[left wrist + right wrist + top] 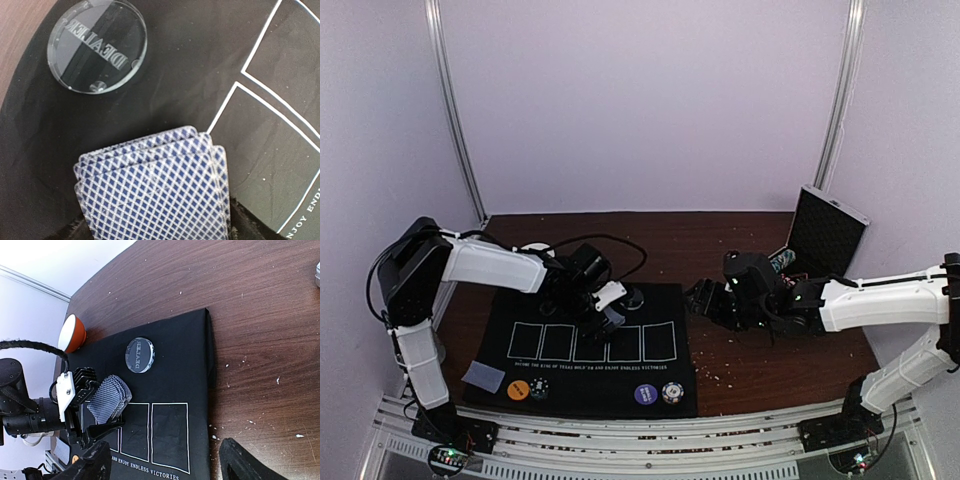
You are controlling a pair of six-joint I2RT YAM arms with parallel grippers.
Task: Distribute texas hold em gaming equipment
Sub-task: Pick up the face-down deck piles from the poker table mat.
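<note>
Top view: left gripper (608, 312) over far half of mat (590, 372); four chips (645, 394) along its near edge. Right gripper (704, 298) just right of mat.
Left wrist: fanned cards (155, 185), apparently clamped in the jaws; disc (97, 46) flat on mat beside them.
Right wrist: right jaws wide apart, empty.

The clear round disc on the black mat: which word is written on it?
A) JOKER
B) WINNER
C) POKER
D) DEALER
D: the left wrist view shows DEALER engraved on the clear disc, which lies on the black mat.
</note>
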